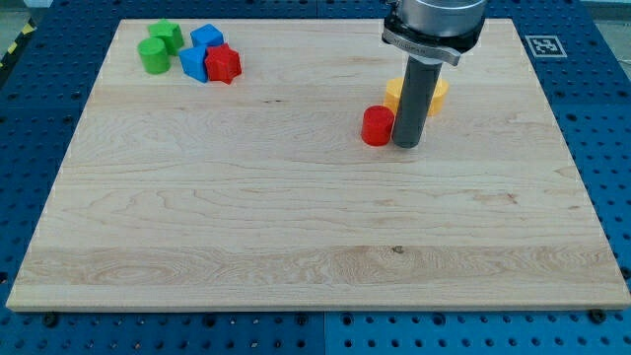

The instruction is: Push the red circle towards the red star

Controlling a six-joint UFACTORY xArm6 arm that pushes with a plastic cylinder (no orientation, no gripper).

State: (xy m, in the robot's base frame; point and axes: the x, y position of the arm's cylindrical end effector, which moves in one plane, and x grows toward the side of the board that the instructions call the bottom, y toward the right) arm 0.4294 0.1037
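The red circle (376, 126) lies right of the board's middle, in the upper half. My tip (406, 145) stands right against its right side. The red star (224, 64) lies far off at the upper left, touching a blue block (194, 62). A yellow block (393, 94) lies just behind the rod, partly hidden by it, with a second yellow piece (437, 96) showing on the rod's right.
At the upper left, a second blue block (207, 37) and two green blocks (154, 54) (167, 35) cluster with the red star. The wooden board (315, 247) rests on a blue perforated table. A marker tag (543, 44) sits at the upper right.
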